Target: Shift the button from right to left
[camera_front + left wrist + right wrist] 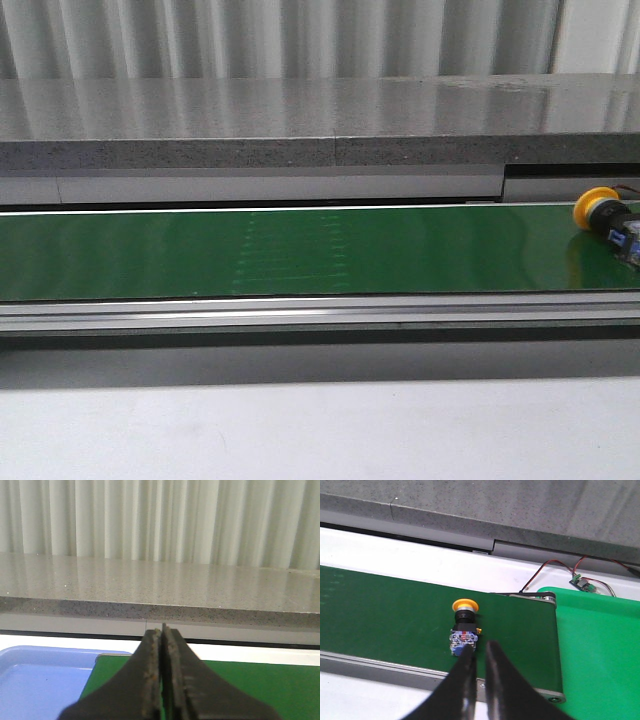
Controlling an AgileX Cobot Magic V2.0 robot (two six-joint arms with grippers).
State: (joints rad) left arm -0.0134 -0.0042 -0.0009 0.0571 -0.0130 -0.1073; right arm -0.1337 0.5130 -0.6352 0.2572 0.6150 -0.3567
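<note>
I see the button [464, 625] lying on its side at the belt's [300, 250] far right end, just ahead of my right gripper [479, 650], cap pointing away, long axis in line with the fingers. Right jaws slightly parted, empty; left gripper [163, 635] pressed together, well apart

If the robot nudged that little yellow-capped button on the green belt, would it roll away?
The button lies on its side, so its round yellow cap might let it roll a little. The boxy blue rear block would probably stop it soon. It looks rigid and likely light. The belt looks smooth, so it may slide.
</note>
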